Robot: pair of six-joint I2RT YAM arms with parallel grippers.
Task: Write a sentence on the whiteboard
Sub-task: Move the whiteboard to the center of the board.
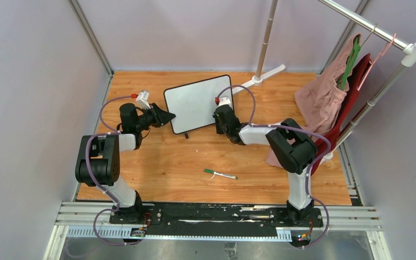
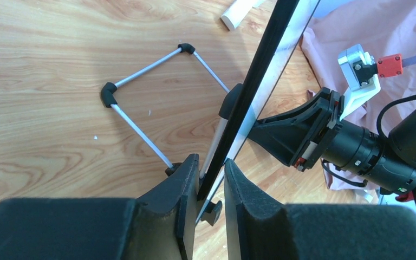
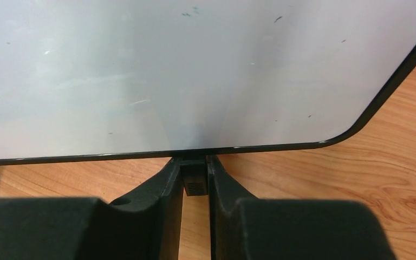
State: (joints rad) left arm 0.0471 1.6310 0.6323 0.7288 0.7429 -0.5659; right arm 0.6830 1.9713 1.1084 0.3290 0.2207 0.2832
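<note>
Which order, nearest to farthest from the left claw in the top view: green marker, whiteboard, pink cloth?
1. whiteboard, its left edge gripped in the left claw.
2. green marker, lying front centre, toward the arm bases.
3. pink cloth, hanging at far right.

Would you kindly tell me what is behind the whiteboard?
A wire stand of silver rods with black corner joints juts from the back of the whiteboard over the table. In the overhead view the board hides it.
</note>
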